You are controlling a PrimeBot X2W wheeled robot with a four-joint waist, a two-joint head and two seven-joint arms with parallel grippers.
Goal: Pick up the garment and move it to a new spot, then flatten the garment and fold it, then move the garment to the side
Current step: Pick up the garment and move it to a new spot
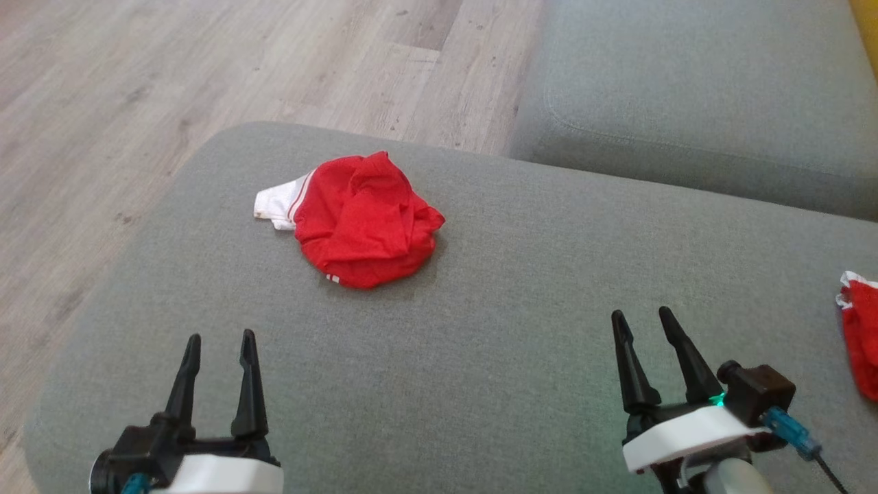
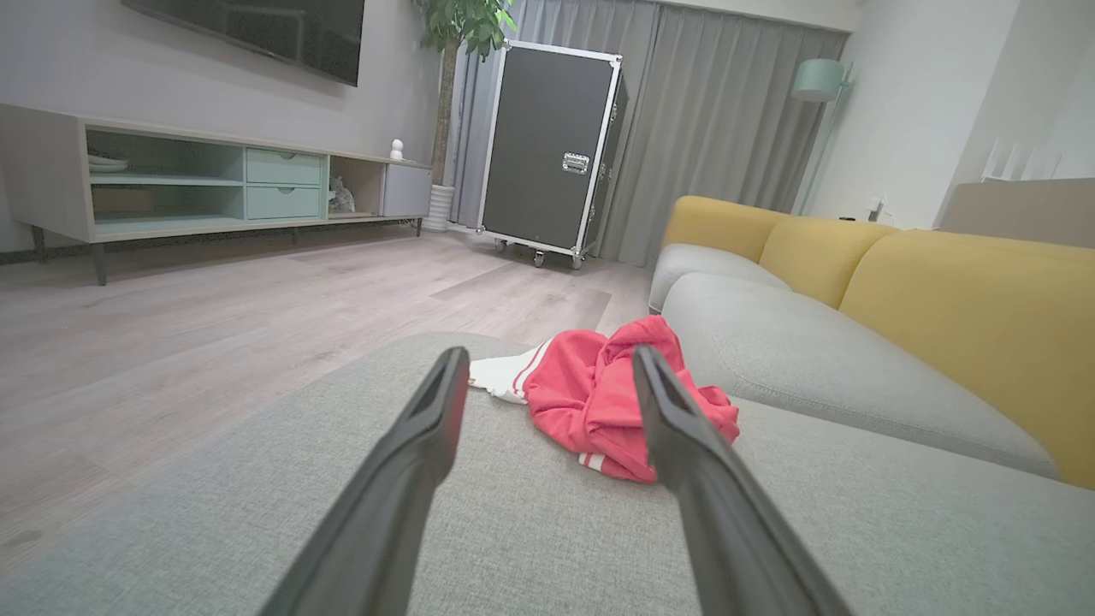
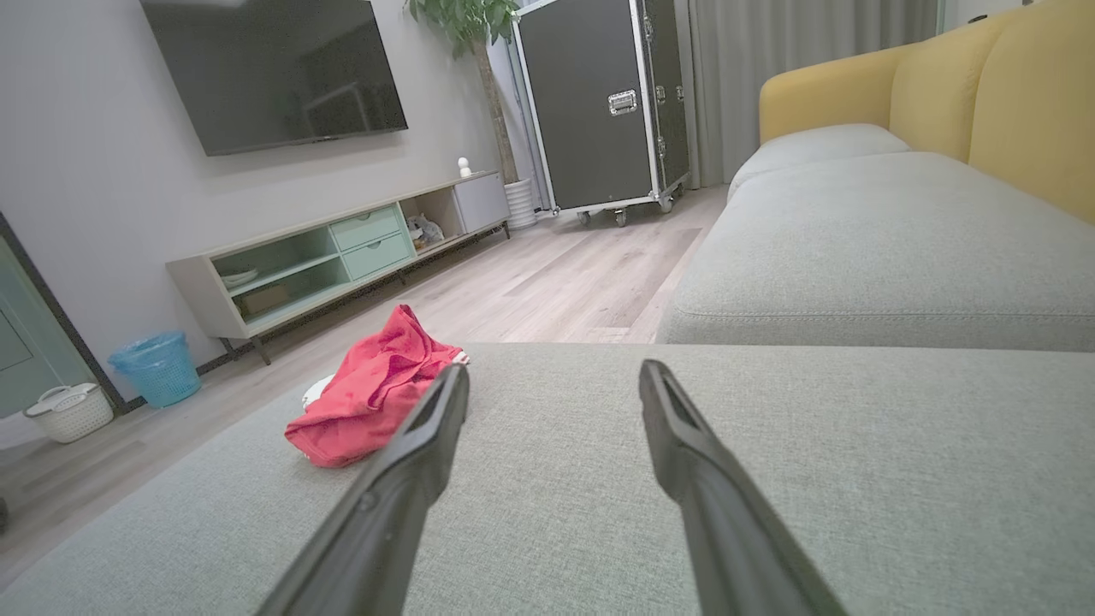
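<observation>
Opening on a crumpled red garment (image 1: 363, 219), white band at one end, heaped on the grey sofa cushion (image 1: 521, 329) well ahead of both sets of fingers. No contact yet.

Holding the left fingers (image 1: 249, 384) spread wide and gripping nothing, low over the cushion's near edge. Same for the right fingers (image 1: 631, 363): parted, empty, pointing forward.

Now to the relation that counts. Looking along the left wrist, sighting the garment (image 2: 590, 402) almost dead ahead, framed between the two prongs and leaning a touch toward the right one. Looking along the right wrist, finding the garment (image 3: 368, 393) off to the left, beyond the left prong, nowhere near the gap.

Reading the long axis as roughly crosswise to the fingers: white band out to the left, red bulk trailing right.

Calling the left fingers the nearer pair, with the straighter line in. Probably a plain forward reach with a slight drift right before closing.

Noting a second red piece (image 1: 861, 329) far right of the right fingers, well apart from the heap. Treating the central heap as the likely target.
</observation>
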